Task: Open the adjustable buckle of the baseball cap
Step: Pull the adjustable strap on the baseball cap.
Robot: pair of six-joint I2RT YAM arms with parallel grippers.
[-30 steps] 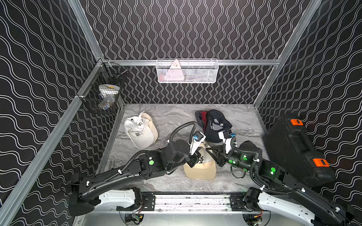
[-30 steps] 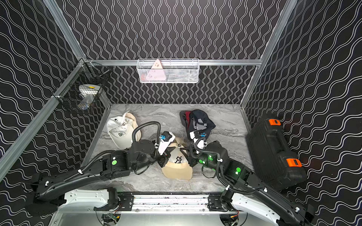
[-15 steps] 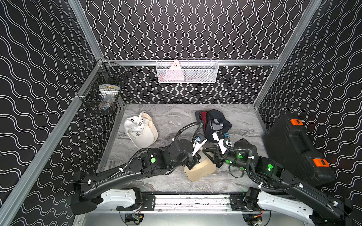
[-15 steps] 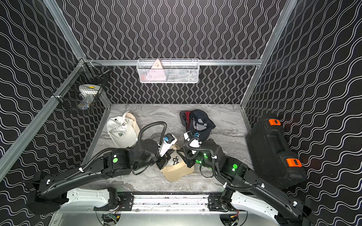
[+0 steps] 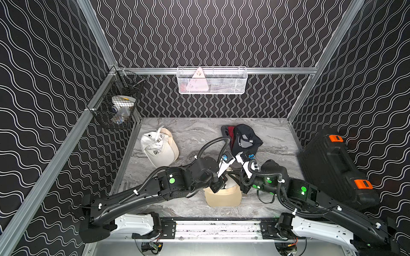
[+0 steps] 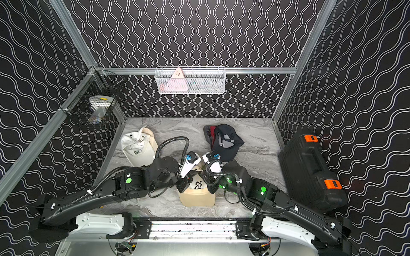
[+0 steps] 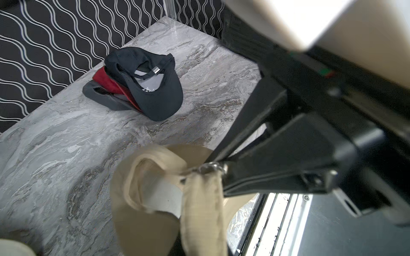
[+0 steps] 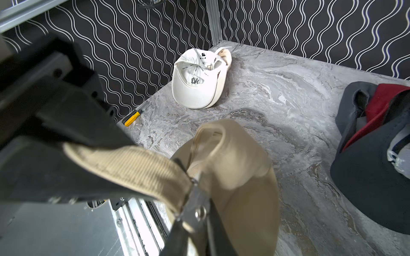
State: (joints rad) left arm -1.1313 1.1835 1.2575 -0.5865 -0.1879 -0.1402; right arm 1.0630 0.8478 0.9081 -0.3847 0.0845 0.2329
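Buckle (image 7: 209, 168) of tan cap (image 5: 223, 196), near mid front edge of tabletop (image 5: 199, 133), blurred, pinched by right gripper (image 7: 221, 165); left gripper (image 8: 68, 151) clamps strap (image 8: 133, 168); both grips hidden in both top views.

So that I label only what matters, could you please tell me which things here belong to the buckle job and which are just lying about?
In use: tan cap; strap, in left tool; buckle, in right tool.
Lying about: white cap, dark caps, case, screwdriver, white basket, black basket.
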